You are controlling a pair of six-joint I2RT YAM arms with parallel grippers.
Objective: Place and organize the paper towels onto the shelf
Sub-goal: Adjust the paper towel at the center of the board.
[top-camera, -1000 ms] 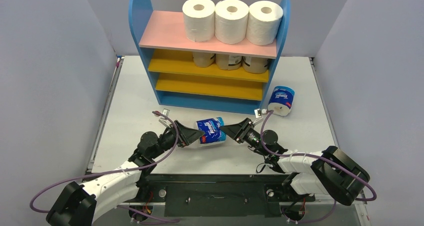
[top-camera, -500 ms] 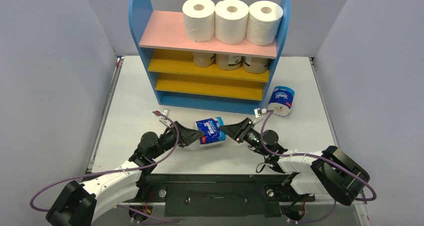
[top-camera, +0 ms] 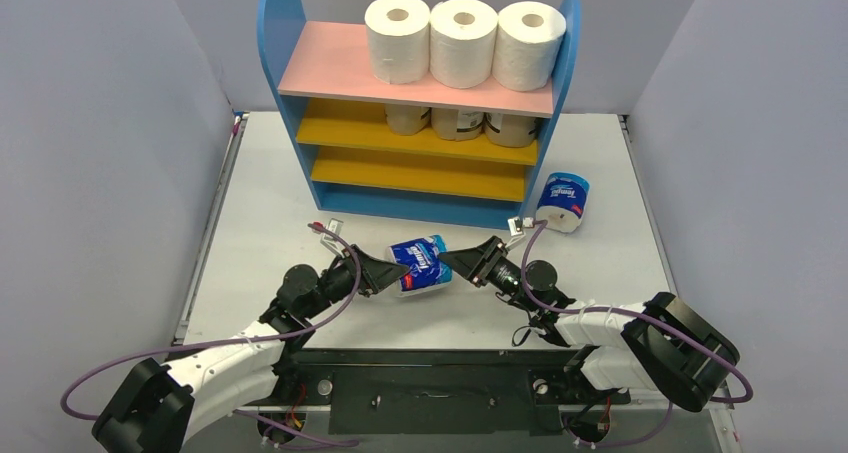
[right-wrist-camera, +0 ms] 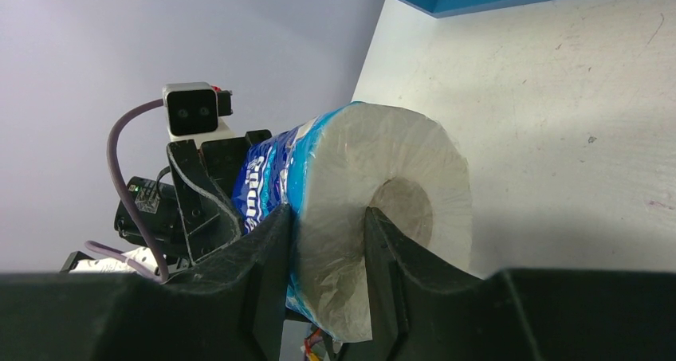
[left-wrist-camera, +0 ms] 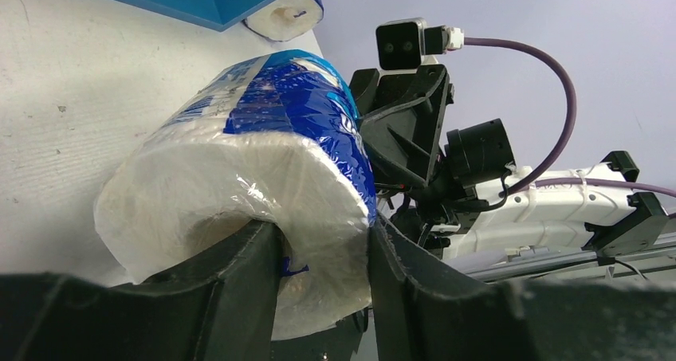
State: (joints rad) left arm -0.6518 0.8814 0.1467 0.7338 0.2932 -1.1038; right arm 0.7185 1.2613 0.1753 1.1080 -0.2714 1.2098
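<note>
You are getting open room on the left of the pink top board [top-camera: 325,63] and upper yellow board [top-camera: 340,125], and along the lower yellow board [top-camera: 420,176]. White rolls [top-camera: 463,41] and tan rolls [top-camera: 458,123] are filling their right ends. A blue-printed roll [top-camera: 563,202] is lying at the shelf's [top-camera: 272,33] right corner.

The middle roll [top-camera: 421,263] is between the left jaws and right jaws, an end in each. Behind them stands the shelf [top-camera: 320,63], top rolls [top-camera: 462,41] above lower rolls [top-camera: 460,123]. A loose roll [top-camera: 563,202] lies on the table [top-camera: 260,203] behind the right jaws.
</note>
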